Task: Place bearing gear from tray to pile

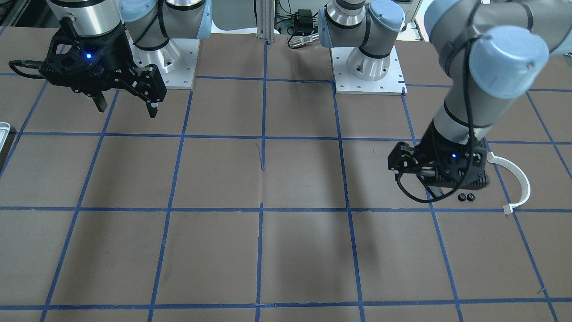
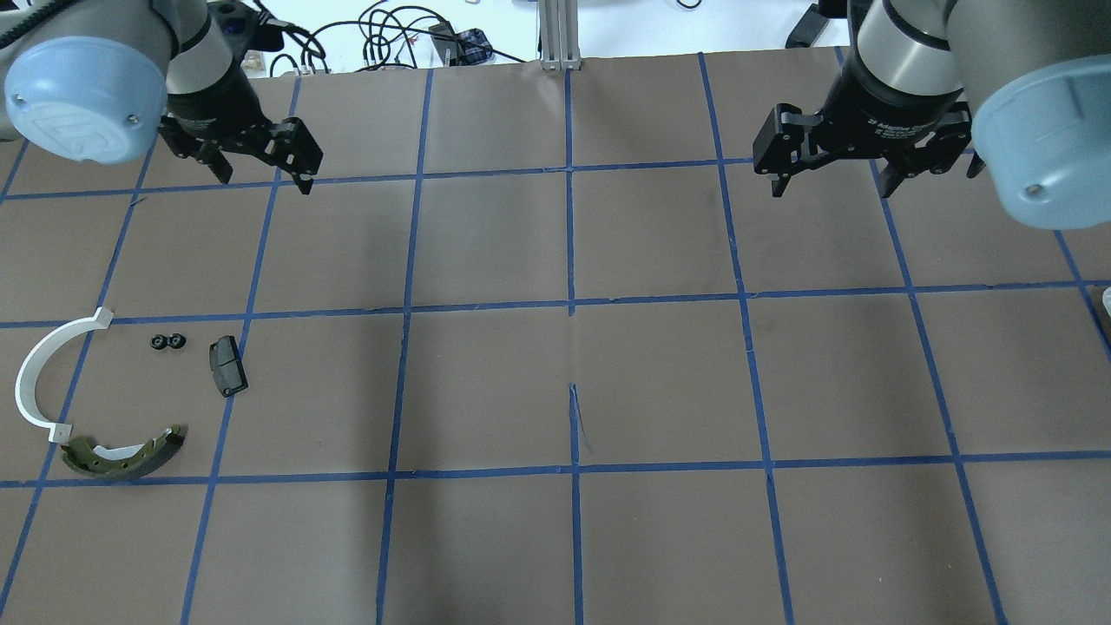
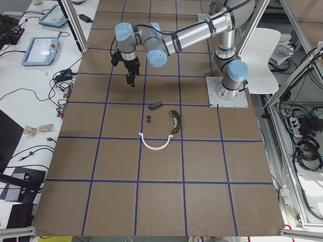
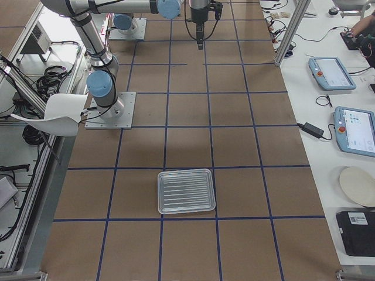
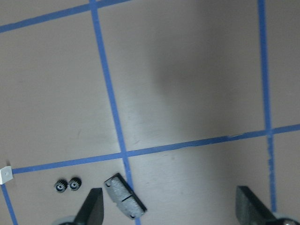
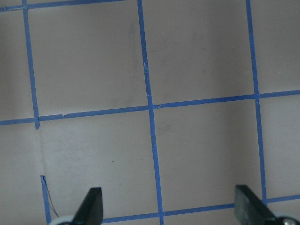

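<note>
Two small black bearing gears (image 2: 167,342) lie side by side on the table among the pile: a white plastic arc (image 2: 39,373), an olive brake shoe (image 2: 126,451) and a black pad (image 2: 227,365). The gears also show in the left wrist view (image 5: 67,185) beside the pad (image 5: 124,196). The silvery tray (image 4: 186,191) looks empty. My left gripper (image 2: 260,174) is open and empty, hovering beyond the pile. My right gripper (image 2: 831,191) is open and empty, high above bare table, away from the tray.
The table is brown with a blue tape grid. Both arm bases (image 1: 366,67) stand at the robot's edge. Cables and tablets (image 3: 40,50) lie off the table's far side. The tray's edge shows at the overhead view's right border (image 2: 1107,304).
</note>
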Available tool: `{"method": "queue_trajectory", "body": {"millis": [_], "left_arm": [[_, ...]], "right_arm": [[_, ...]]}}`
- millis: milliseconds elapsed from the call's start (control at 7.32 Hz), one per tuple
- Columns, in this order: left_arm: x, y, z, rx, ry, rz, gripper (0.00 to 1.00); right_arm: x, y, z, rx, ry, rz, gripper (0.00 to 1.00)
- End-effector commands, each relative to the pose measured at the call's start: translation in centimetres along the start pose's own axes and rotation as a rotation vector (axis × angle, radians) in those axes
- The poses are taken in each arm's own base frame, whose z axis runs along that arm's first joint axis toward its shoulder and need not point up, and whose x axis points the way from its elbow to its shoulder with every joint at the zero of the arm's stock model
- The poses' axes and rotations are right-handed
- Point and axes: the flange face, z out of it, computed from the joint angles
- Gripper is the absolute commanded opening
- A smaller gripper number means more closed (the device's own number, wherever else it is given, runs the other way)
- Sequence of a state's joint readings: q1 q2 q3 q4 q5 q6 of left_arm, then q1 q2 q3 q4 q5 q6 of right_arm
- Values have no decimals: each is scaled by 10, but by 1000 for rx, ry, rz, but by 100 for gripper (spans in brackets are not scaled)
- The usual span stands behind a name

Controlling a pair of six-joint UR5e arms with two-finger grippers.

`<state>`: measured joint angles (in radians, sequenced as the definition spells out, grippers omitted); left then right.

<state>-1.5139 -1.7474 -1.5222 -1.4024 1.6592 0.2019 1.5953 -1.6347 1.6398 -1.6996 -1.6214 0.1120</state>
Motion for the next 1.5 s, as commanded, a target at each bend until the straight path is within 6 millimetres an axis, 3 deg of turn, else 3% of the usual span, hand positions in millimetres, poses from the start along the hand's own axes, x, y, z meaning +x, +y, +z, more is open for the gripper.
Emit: {"method": "queue_trajectory", "body": {"millis": [0, 137, 683, 1366], "left_arm": [[32, 48, -57, -18, 58, -5, 100], [31, 62, -76, -9, 61, -12, 100], [38, 81, -86, -36, 161, -151, 100], [26, 81, -94, -18, 112, -165, 100]], "right_arm": [[0, 0, 0, 1, 0, 0, 100], [0, 0, 0, 1, 0, 2, 100], [0, 0, 0, 1, 0, 2, 100], [0, -1, -1, 4, 0, 2, 100]]}}
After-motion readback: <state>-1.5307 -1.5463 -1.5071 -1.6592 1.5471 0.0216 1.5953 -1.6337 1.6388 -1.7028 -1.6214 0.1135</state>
